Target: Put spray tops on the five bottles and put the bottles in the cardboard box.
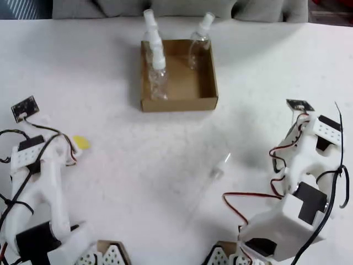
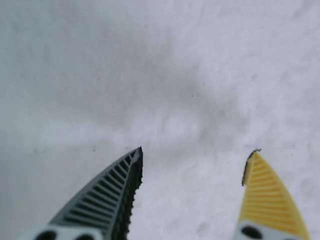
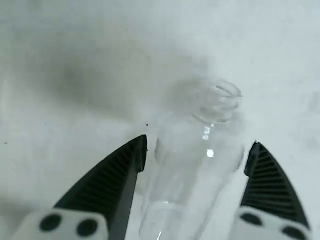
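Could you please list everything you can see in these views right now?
table: one, white, under everything.
cardboard box: one, brown, far middle of the table.
capped bottles: three, clear with white spray tops, inside the cardboard box.
uncapped bottle: one, clear, lying on the table.
left gripper: one, grey and yellow fingers, open over bare table.
right gripper: one, black fingers, open either side of the uncapped bottle.

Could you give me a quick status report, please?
Left gripper open over the table. Right gripper open, straddling topless bottle lying flat. Topped bottles in cardboard box. Nothing blocking.
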